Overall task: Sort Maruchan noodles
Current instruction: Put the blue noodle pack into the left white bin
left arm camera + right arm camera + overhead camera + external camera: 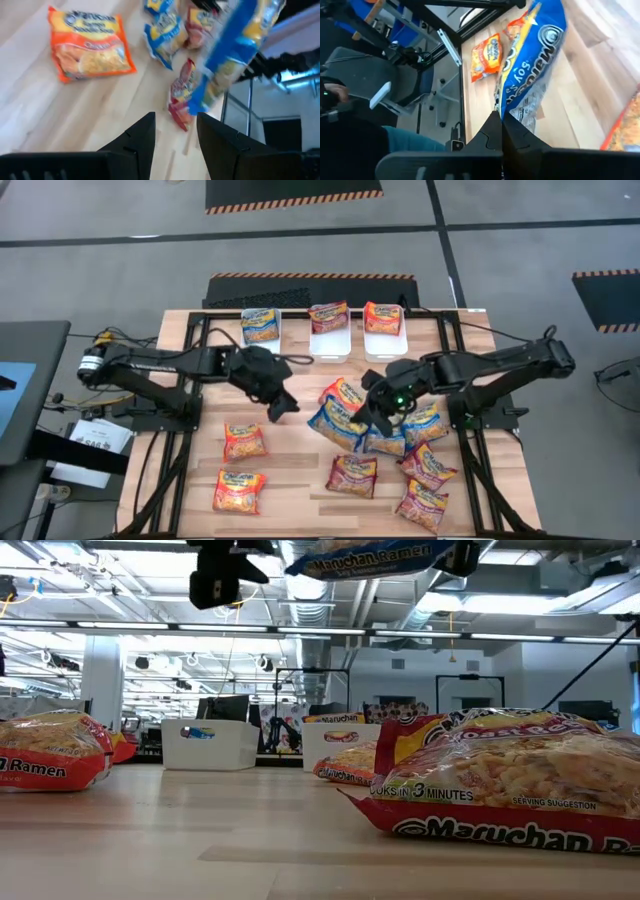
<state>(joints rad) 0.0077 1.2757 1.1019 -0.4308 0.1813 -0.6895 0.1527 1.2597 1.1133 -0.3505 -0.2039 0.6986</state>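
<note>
The blue packet (337, 424) hangs above mid-table, one edge pinched in my right gripper (380, 412), whose fingers are clamped tight on it; my left gripper (283, 406) waits nearby, part-open and empty. Held by so thin a margin, it could slip or swing loose if I move fast. I count three white bins (330, 343) with a packet each, and about ten packets on the table, though the overlapping pile makes that uncertain.

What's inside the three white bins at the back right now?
High view: each bin holds a packet on top: blue in the left bin, maroon in the middle bin, orange in the right bin. Anything beneath those packets is covered.
</note>
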